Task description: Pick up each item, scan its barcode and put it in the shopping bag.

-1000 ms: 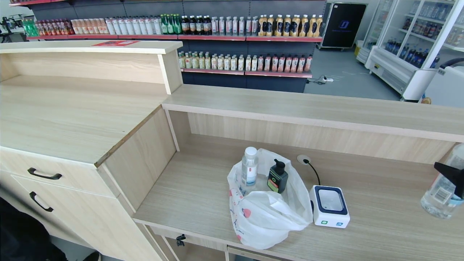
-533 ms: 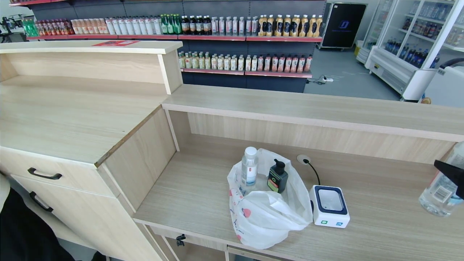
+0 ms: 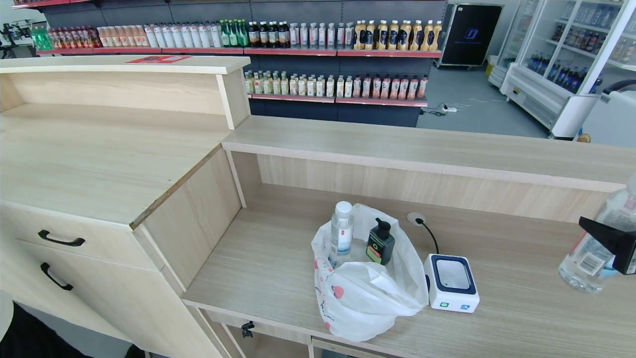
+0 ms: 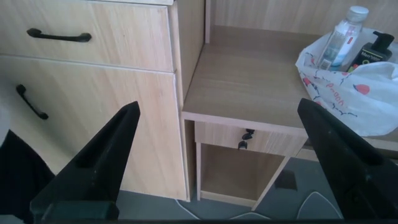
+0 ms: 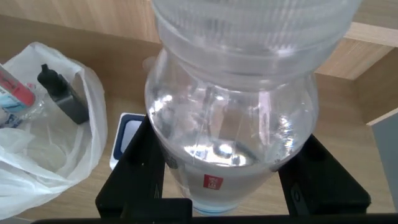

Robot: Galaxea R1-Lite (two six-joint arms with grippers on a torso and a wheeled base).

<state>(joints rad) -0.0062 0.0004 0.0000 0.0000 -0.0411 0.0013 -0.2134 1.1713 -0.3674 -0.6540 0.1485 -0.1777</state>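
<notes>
My right gripper point(image 3: 607, 244) is shut on a clear water bottle point(image 3: 589, 256), held tilted above the counter at the far right, to the right of the scanner; its barcode label faces the head camera. In the right wrist view the clear water bottle point(image 5: 230, 124) sits between the black fingers point(image 5: 140, 171). The white shopping bag point(image 3: 367, 293) lies open on the counter with a smaller clear bottle point(image 3: 342, 231) and a black pump bottle point(image 3: 381, 243) standing in it. The white scanner point(image 3: 452, 282) sits just right of the bag. My left gripper point(image 4: 217, 109) is open, in front of the counter's drawers.
The lower counter point(image 3: 278, 263) has a raised ledge point(image 3: 422, 149) behind it and a taller cabinet with drawers point(image 3: 89, 248) to its left. The scanner's cable point(image 3: 431, 236) runs to a hole at the back. Drink shelves and fridges stand beyond.
My right gripper has carried the water bottle leftward and slightly up, closer to the scanner. The bag, its contents and the scanner have not moved.
</notes>
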